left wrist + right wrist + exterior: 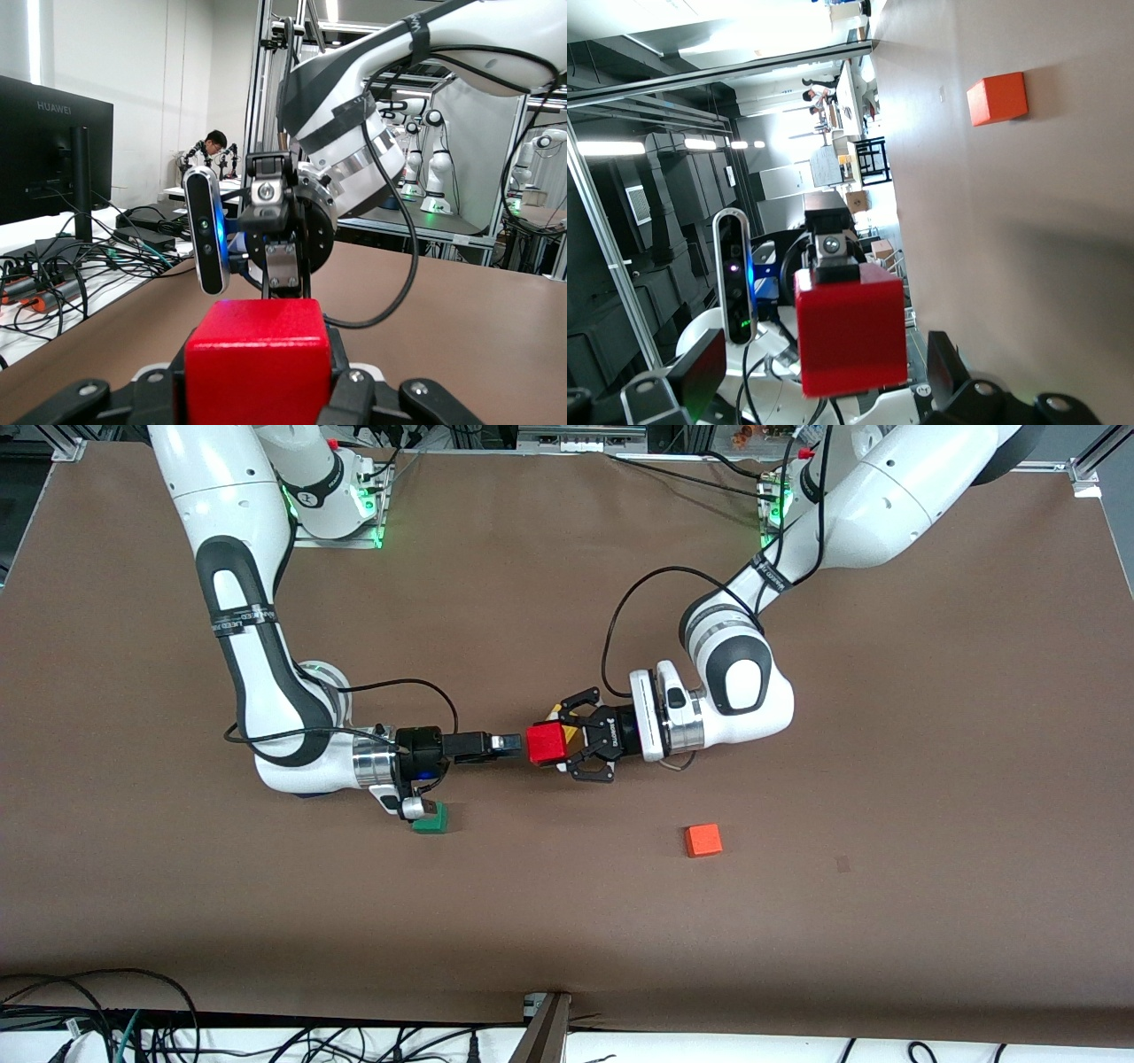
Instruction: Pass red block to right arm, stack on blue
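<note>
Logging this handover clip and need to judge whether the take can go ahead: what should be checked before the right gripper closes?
1. Left gripper shut on the red block, held above the table: ok.
2. Right gripper open: ok; its fingers spread wider than the block.
3. Block lined up between those fingers: ok in the right wrist view.
4. Right gripper around the block: not ok; in the front view its tips stop just short.
5. Blue cube located for stacking: cannot tell; only a green cube by the right wrist and an orange-red cube show.
</note>
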You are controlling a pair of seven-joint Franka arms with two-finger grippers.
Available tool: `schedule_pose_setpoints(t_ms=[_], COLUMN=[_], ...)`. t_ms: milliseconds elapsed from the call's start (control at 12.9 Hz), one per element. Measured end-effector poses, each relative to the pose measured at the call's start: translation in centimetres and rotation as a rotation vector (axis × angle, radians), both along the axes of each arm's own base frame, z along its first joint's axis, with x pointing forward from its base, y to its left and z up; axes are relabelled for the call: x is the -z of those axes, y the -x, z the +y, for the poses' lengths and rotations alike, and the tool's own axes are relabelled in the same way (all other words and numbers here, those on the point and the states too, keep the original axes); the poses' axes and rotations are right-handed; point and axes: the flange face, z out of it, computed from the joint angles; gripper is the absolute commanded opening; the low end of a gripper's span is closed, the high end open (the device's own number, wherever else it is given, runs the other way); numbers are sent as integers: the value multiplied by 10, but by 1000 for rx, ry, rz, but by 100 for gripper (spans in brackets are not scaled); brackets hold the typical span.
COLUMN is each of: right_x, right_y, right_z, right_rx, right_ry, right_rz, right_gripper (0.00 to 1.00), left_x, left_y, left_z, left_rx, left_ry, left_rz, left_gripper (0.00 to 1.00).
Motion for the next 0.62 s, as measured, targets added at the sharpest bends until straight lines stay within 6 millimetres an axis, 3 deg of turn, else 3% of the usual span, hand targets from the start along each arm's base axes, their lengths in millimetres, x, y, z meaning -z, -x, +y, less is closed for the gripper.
schedule_pose_setpoints(t_ms=[232, 309, 386, 464, 541, 618], right_x=[0, 0, 1, 1, 1, 1], right_y=[1, 2, 2, 2, 2, 2], right_z=[7, 9, 11, 12, 13, 12], right_rx=[18, 21, 23, 25, 25, 27], right_ry=[0, 0, 2, 4, 4, 6], right_rz=[-7, -8, -9, -10, -11, -12], right_gripper=[100, 88, 42, 23, 11, 8], left_x=[-2, -3, -3, -3, -3, -3], left_y=[-4, -4, -2, -1, -1, -1], left_z=[-8, -11, -13, -15, -17, -17], left_rx=[-14, -19, -24, -27, -28, -29], left_ry=[11, 19, 24, 23, 20, 21], left_rz=[2, 7, 14, 18, 19, 19], left_gripper=[0, 0, 0, 0, 0, 0])
